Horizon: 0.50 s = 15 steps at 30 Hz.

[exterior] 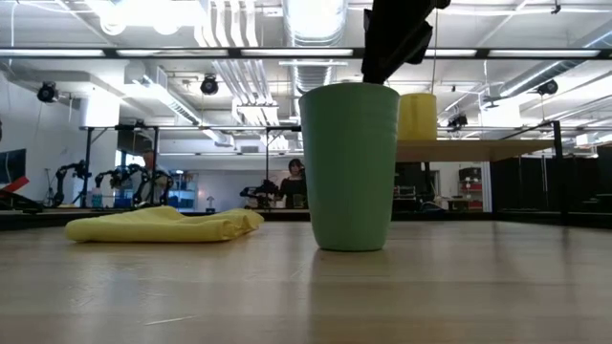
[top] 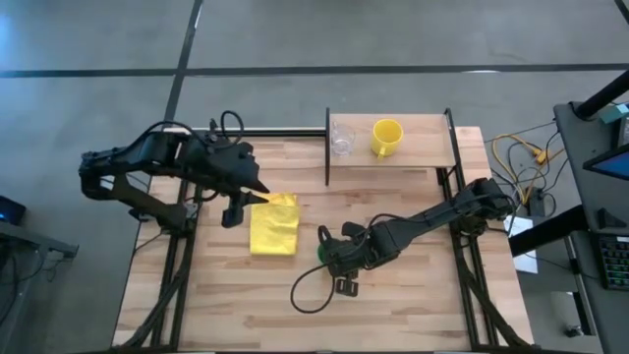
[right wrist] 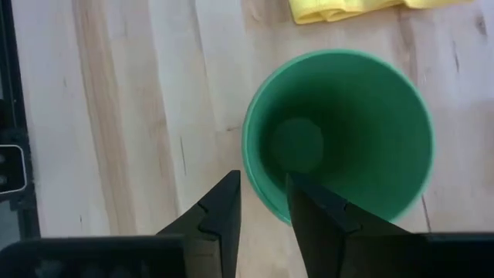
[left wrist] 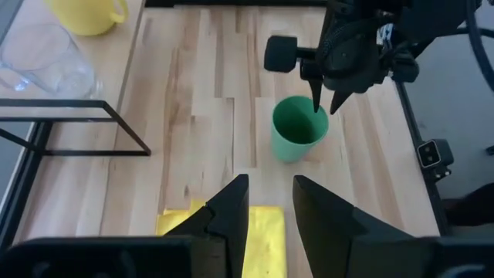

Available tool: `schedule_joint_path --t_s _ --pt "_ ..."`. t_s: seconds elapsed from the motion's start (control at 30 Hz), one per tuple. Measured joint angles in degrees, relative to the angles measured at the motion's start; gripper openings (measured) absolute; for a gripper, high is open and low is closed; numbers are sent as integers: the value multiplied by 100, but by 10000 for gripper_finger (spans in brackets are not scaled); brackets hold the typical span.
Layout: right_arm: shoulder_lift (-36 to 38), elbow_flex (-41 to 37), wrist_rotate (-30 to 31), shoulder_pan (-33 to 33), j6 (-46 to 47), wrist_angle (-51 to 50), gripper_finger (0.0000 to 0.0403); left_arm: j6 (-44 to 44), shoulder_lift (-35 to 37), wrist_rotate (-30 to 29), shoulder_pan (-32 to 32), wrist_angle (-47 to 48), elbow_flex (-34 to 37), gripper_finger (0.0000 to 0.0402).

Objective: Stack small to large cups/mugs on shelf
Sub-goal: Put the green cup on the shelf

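Green cup (top: 325, 250) stands upright on your worktop (top: 413, 305), just beside the yellow cloth (top: 273, 225). Your right hand (right wrist: 260, 202) hangs over its rim, 2 fingers straddling the near wall, released and not pinching it. Your left hand (left wrist: 268, 208) hovers unclenched above the cloth, holding nothing. Up on the shelf (top: 423, 147) you have the clear cup (top: 341, 139) beside the yellow mug (top: 386, 137).
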State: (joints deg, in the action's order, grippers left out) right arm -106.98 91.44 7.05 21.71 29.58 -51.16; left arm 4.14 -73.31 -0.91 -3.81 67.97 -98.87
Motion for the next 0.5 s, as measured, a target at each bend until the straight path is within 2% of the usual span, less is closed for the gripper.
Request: schedule_joint_path --t_s 0.5 --pt "0 -318 2 -37 -111 336 100 -50 -205 -2 0 -54 4 89"
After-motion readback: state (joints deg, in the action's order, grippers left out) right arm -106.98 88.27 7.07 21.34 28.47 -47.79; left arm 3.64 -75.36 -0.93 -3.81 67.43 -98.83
